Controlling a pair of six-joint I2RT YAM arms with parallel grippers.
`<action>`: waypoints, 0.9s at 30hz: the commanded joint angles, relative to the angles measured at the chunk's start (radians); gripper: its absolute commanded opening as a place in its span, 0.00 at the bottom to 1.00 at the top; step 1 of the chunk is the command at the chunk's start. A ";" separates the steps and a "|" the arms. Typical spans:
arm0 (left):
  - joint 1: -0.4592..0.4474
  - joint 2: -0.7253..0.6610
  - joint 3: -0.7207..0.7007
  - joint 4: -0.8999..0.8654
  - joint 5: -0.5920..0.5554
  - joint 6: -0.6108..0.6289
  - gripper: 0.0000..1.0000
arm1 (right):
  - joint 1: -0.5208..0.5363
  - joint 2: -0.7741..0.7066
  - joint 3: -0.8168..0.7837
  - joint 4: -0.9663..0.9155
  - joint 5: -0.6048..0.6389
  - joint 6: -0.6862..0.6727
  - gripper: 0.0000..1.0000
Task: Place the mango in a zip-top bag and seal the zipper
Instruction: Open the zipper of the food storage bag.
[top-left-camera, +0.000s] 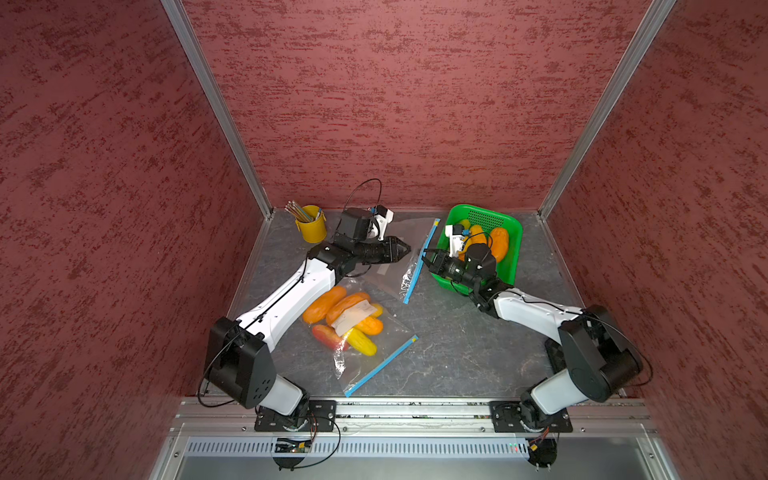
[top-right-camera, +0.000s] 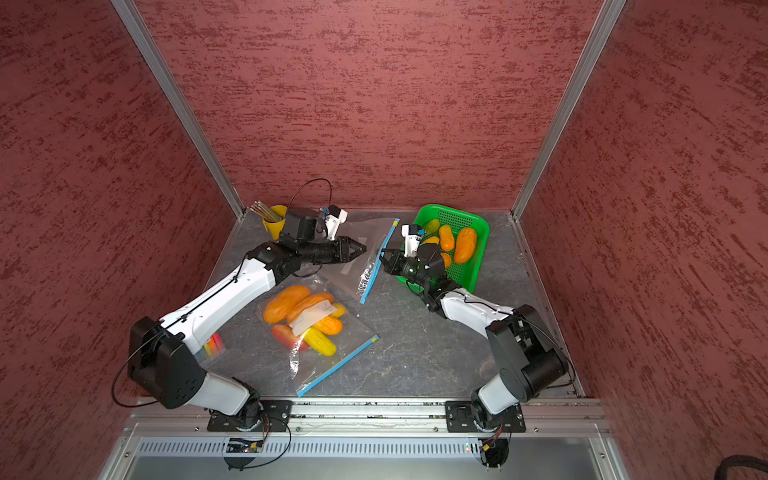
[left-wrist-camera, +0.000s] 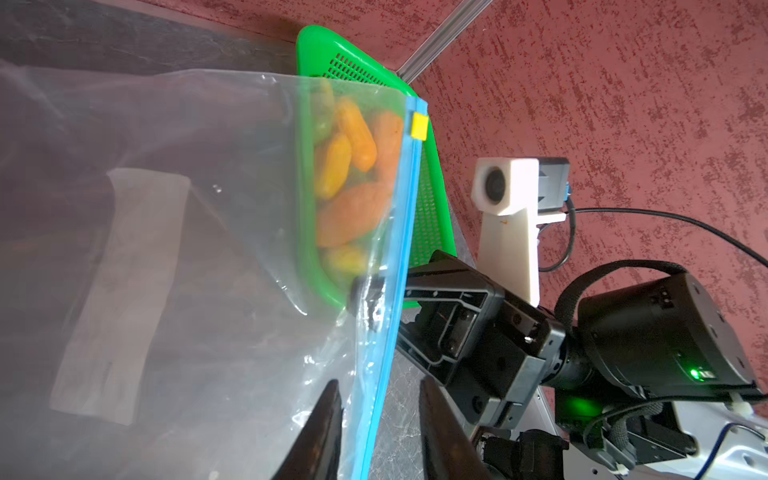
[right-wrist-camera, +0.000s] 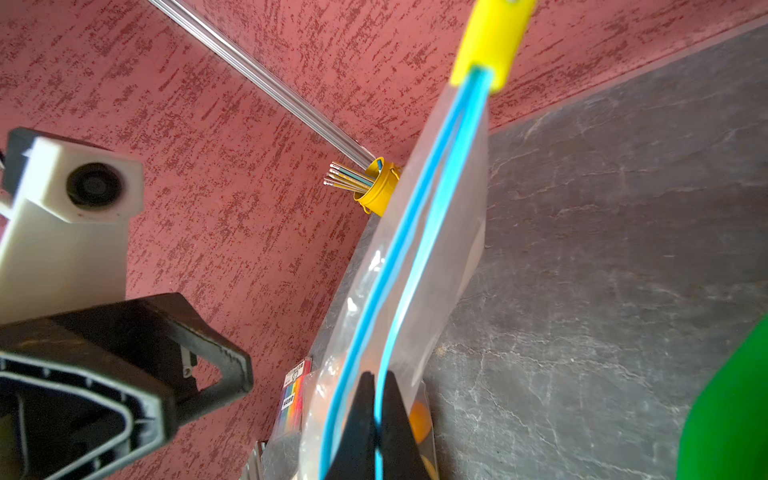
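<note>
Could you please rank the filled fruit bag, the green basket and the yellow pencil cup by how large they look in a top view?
1. filled fruit bag: largest, though it lies nearer the camera, which may add to its lead.
2. green basket: somewhat smaller.
3. yellow pencil cup: clearly smallest.

clear bag (left-wrist-camera: 232, 174) with blue zipper (left-wrist-camera: 405, 232) and yellow slider (left-wrist-camera: 419, 126) at the black right claw (right-wrist-camera: 377, 382), green basket (top-left-camera: 510, 266) of orange mangoes (top-left-camera: 498, 243) behind it, mottled red walls (top-left-camera: 415, 104)
</note>
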 joint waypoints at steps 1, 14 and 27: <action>-0.039 -0.039 0.011 0.022 -0.015 0.072 0.41 | 0.012 -0.066 -0.020 0.062 0.062 0.049 0.00; -0.229 -0.021 0.036 -0.056 -0.346 0.286 0.54 | 0.030 -0.152 -0.009 -0.006 0.088 0.056 0.00; -0.336 0.087 0.166 -0.145 -0.740 0.339 0.50 | 0.046 -0.154 -0.015 -0.033 0.107 0.075 0.00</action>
